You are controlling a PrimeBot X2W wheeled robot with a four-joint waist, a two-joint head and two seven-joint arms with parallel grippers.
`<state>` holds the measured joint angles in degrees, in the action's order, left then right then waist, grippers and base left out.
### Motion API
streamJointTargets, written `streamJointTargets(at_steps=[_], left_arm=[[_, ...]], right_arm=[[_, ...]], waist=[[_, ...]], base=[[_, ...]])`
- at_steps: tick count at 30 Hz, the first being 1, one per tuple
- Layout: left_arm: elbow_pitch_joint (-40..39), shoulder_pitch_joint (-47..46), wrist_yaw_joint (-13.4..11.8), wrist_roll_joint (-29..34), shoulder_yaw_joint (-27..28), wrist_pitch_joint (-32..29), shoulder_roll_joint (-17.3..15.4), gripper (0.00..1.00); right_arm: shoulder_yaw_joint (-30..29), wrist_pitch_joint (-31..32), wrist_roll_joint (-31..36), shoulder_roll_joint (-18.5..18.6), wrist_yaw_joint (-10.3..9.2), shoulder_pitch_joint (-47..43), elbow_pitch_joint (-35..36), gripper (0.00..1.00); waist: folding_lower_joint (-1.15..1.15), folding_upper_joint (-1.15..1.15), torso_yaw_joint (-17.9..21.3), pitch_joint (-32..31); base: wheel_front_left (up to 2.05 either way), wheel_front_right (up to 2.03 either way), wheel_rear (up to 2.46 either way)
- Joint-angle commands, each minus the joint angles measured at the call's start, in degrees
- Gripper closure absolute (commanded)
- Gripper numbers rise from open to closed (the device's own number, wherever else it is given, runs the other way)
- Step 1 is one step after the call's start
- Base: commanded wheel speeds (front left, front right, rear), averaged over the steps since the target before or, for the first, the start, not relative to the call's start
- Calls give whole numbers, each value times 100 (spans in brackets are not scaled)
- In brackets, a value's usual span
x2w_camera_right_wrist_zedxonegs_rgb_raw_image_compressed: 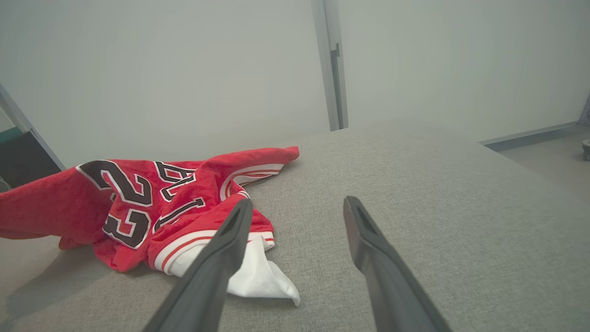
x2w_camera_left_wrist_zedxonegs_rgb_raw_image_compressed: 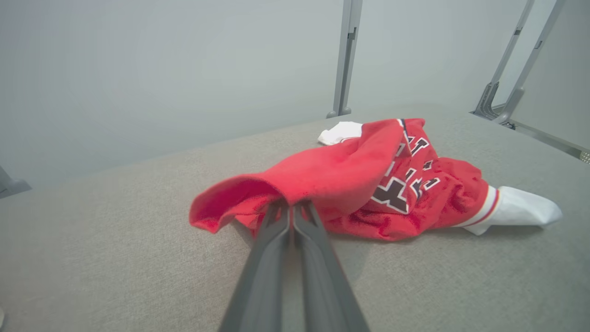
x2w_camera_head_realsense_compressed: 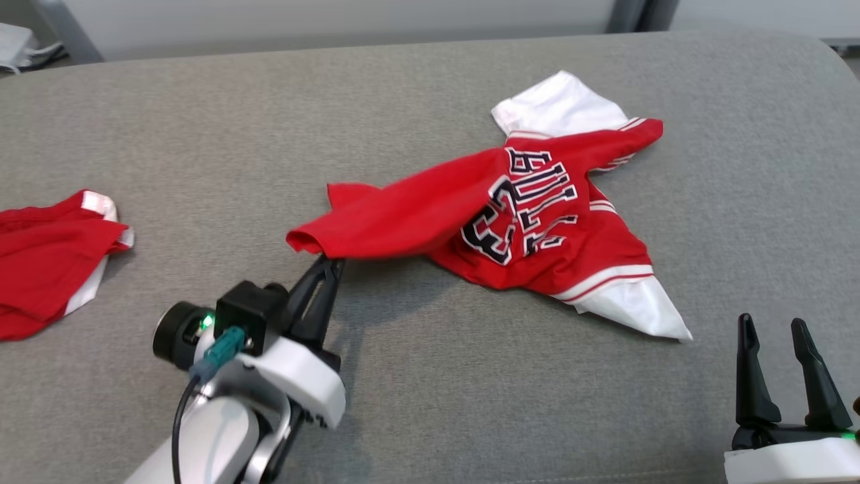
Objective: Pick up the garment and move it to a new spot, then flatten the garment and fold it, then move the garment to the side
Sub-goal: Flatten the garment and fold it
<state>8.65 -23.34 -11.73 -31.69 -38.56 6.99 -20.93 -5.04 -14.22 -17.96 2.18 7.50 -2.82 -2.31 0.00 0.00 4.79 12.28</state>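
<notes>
Garment (x2w_camera_head_realsense_compressed: 437, 215) edge inside left gripper (x2w_camera_head_realsense_compressed: 330, 261)

The garment (x2w_camera_head_realsense_compressed: 537, 215) lies mid-bench (x2w_camera_head_realsense_compressed: 437, 403), its left edge caught in the left hand (x2w_camera_head_realsense_compressed: 331, 261). A second garment (x2w_camera_head_realsense_compressed: 47, 262) lies well left.

The robot's left gripper (x2w_camera_head_realsense_compressed: 329, 261) has two long, slim black fingers tapering to narrow tips. Behind them sits a black boxy camera block (x2w_camera_head_realsense_compressed: 245, 310) with a round black lens barrel (x2w_camera_head_realsense_compressed: 173, 333) and a small green light (x2w_camera_head_realsense_compressed: 207, 321). A teal plug (x2w_camera_head_realsense_compressed: 225, 344) feeds a dark cable (x2w_camera_head_realsense_compressed: 179, 420) running along a pale, silvery forearm (x2w_camera_head_realsense_compressed: 215, 433). A white moulded wrist shell (x2w_camera_head_realsense_compressed: 302, 380) covers the joint. The right gripper (x2w_camera_head_realsense_compressed: 772, 324) has matching black fingers on a black base (x2w_camera_head_realsense_compressed: 779, 433), set in a white housing (x2w_camera_head_realsense_compressed: 793, 465). Seen close, the fingers (x2w_camera_right_wrist_zedxonegs_rgb_raw_image_compressed: 212, 272) are matte dark grey.
</notes>
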Motion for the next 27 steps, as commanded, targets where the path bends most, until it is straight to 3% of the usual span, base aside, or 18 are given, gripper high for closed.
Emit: streamJointTargets(at_steps=[1,5,8,13,19,22,23,27], left_arm=[[-912,154,-248,50,191,-239,-333,100],[-2390,524,-674,228,181,-784,-762,100],[-2862,523,-802,316,230,-983,-922,100],[-2747,96,-757,318,427,-1237,-1089,100],[-1014,-1188,-237,70,740,-936,-749,100],[447,-1933,155,-152,905,-625,-468,100],[1570,-2405,395,-178,992,-267,-352,100],[2730,-2947,762,-160,1030,331,-200,100]], right_arm=[[91,-76,-45,70,-1,10,82,0],[69,-77,-124,70,-1,-10,1,0],[84,-77,-141,70,-1,20,-25,0],[187,-77,-189,70,-1,174,-105,0],[251,-77,-300,70,-1,298,-201,0],[342,-77,-358,70,-1,361,-234,0],[427,-77,-359,70,-1,434,-250,0],[504,-77,-325,70,-1,515,-298,0]], waist=[[0,0,-213,-157],[0,0,-384,-210],[0,0,-408,-169],[0,0,-252,-36],[0,0,260,232],[0,0,548,417],[0,0,735,540],[0,0,890,683]], base=[[0,0,0],[0,0,0],[0,0,0],[0,0,0],[0,0,0],[0,0,0],[0,0,0],[0,0,0]])
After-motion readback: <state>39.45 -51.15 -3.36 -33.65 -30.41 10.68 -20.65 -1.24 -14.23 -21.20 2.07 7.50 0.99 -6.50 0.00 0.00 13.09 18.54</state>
